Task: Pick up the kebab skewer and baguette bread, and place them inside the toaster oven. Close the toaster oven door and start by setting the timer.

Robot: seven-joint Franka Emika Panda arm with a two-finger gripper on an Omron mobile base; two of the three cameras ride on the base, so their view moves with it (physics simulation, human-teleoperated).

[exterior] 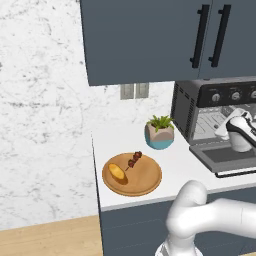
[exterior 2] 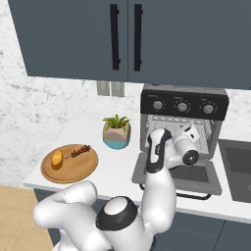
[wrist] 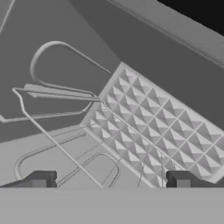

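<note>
two dark fingertips [wrist: 41, 179] stand wide apart and hold nothing, the gripper [wrist: 109, 180] pointing into the oven [exterior 2: 184, 128] over its wire rack [wrist: 65, 144] and a studded grey wall. the gripper [exterior 2: 192, 133] sits just inside the oven's mouth, above the door [exterior 2: 179, 177], which lies folded down flat on the counter [exterior: 177, 167], its black bar handle at the front edge. left of the oven stands a small potted plant [exterior: 160, 132]. further left of the oven, a round wooden board [exterior: 145, 180] carries the bread [exterior: 118, 172] and the skewer [exterior: 133, 160], side by side, just apart.
</note>
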